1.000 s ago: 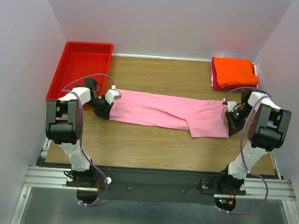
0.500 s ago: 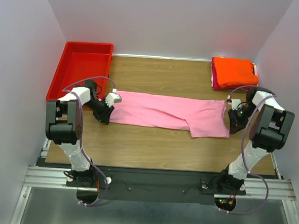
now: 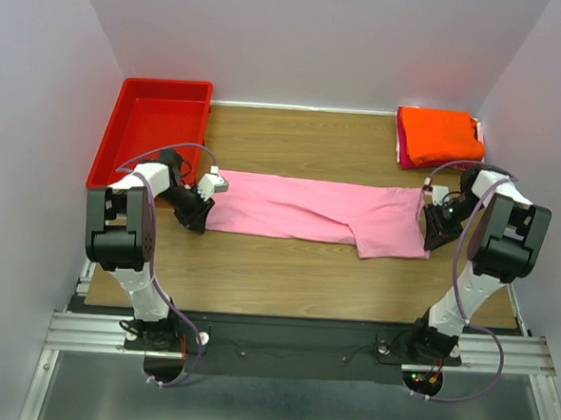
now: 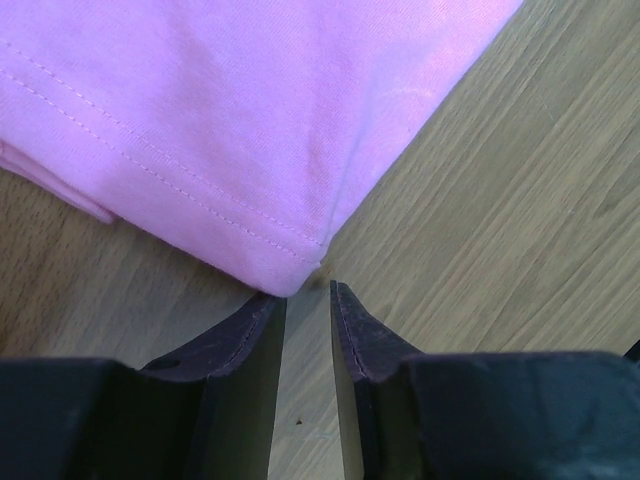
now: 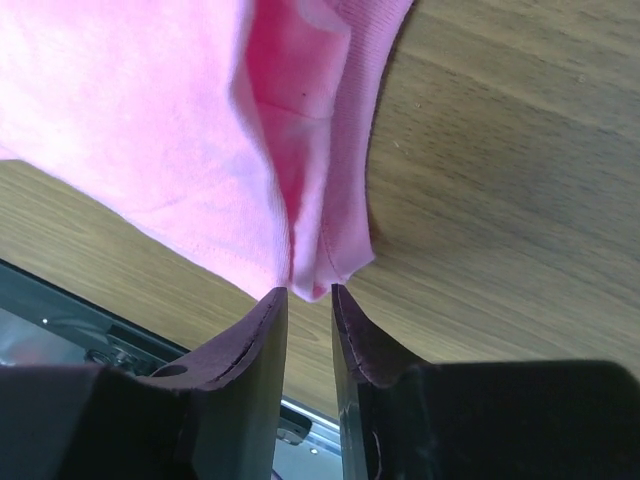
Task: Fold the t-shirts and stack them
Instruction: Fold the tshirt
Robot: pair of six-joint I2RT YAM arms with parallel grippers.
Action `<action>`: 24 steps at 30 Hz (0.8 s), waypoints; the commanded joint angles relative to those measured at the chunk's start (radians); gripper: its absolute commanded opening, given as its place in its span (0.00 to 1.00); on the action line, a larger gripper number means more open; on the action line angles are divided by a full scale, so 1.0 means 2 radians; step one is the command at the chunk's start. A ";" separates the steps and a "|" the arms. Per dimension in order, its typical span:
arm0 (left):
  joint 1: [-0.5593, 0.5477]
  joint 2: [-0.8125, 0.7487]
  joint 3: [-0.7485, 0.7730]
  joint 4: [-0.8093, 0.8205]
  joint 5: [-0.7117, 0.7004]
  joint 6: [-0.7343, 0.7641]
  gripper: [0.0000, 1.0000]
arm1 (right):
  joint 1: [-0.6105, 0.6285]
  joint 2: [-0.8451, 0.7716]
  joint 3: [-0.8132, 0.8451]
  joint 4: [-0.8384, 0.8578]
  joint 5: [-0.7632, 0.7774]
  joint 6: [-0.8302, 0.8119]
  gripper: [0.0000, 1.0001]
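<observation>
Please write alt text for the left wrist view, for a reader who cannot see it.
A corner of a light pink t-shirt lies flat on a wooden table, its stitched hem just past the tips of the left gripper. The two dark fingers stand slightly apart, holding nothing.

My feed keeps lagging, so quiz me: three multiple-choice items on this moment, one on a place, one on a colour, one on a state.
1. Where is the red tray?
A. far left corner
B. far right corner
C. centre of the table

2. What colour is the top shirt on the folded pile?
A. blue
B. orange
C. white

3. How does the pink shirt lie?
A. rolled in a ball
B. hanging in the air
C. stretched flat between the hands

Answers:
1 A: red tray sits far left.
2 B: the orange shirt tops the pile.
3 C: pink shirt spans from the left hand to the right hand.
</observation>
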 commanded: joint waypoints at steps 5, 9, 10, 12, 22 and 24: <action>0.003 0.003 0.010 0.004 0.015 -0.020 0.36 | -0.001 0.015 -0.013 0.025 -0.007 0.009 0.30; 0.003 0.012 0.006 0.020 0.018 -0.032 0.36 | -0.001 0.020 -0.021 0.029 -0.015 0.010 0.28; 0.002 0.017 0.005 0.022 0.023 -0.036 0.36 | 0.000 0.019 -0.026 0.029 -0.016 0.009 0.27; 0.002 0.024 0.005 0.030 0.027 -0.047 0.36 | 0.000 0.019 -0.030 0.031 -0.016 0.006 0.18; 0.010 0.005 -0.003 -0.003 0.019 -0.017 0.00 | -0.002 -0.008 -0.023 0.026 0.031 -0.004 0.01; 0.017 -0.001 0.001 -0.020 0.016 -0.006 0.00 | -0.002 -0.011 -0.020 0.025 0.039 -0.010 0.01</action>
